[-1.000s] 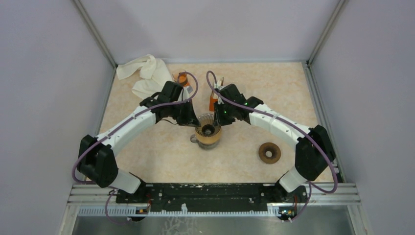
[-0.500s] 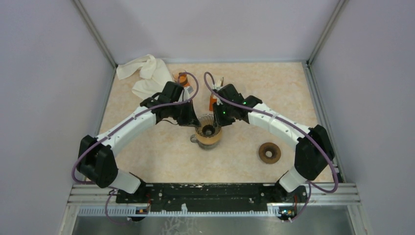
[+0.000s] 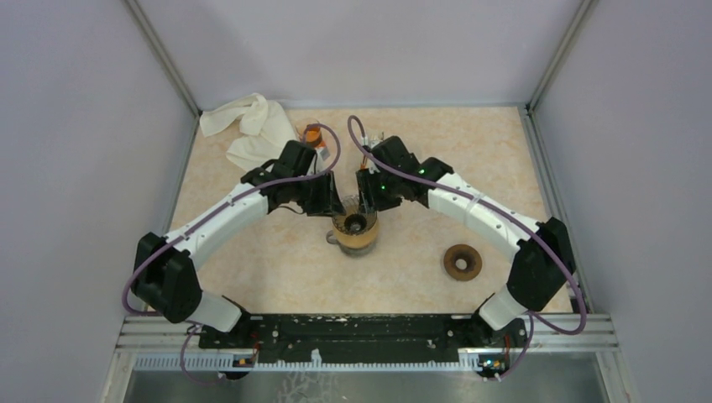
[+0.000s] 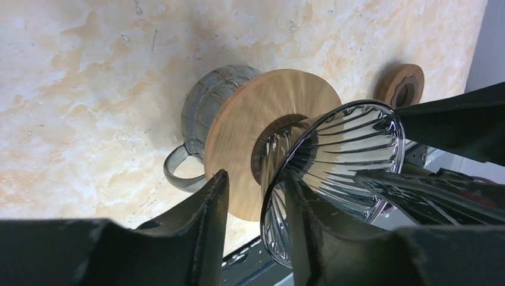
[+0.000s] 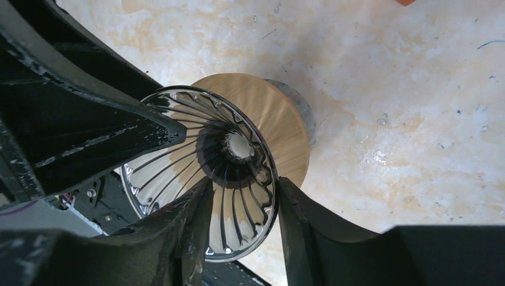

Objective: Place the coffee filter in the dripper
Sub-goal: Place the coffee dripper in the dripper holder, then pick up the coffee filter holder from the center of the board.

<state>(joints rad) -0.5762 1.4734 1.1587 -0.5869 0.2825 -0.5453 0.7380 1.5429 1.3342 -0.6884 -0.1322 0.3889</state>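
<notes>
A clear ribbed glass dripper (image 3: 356, 220) with a round wooden collar (image 4: 256, 119) stands on a glass mug (image 4: 205, 113) at the table's middle. It also shows in the right wrist view (image 5: 196, 155), and its cone looks bare inside. No coffee filter shows in any view. My left gripper (image 3: 334, 200) is open and straddles the dripper's rim on the back left (image 4: 256, 179), one finger inside and one outside. My right gripper (image 3: 367, 195) is open and straddles the rim on the back right (image 5: 244, 185), with its outer finger against the rim.
A crumpled white cloth (image 3: 252, 126) lies at the back left. Two small orange items (image 3: 313, 134) (image 3: 367, 172) stand behind the grippers. A brown ring-shaped piece (image 3: 463, 262) lies to the right of the dripper, also in the left wrist view (image 4: 404, 89). Walls close in three sides.
My right gripper has moved up a little at the dripper's rim. My left gripper and the dripper have hardly moved.
</notes>
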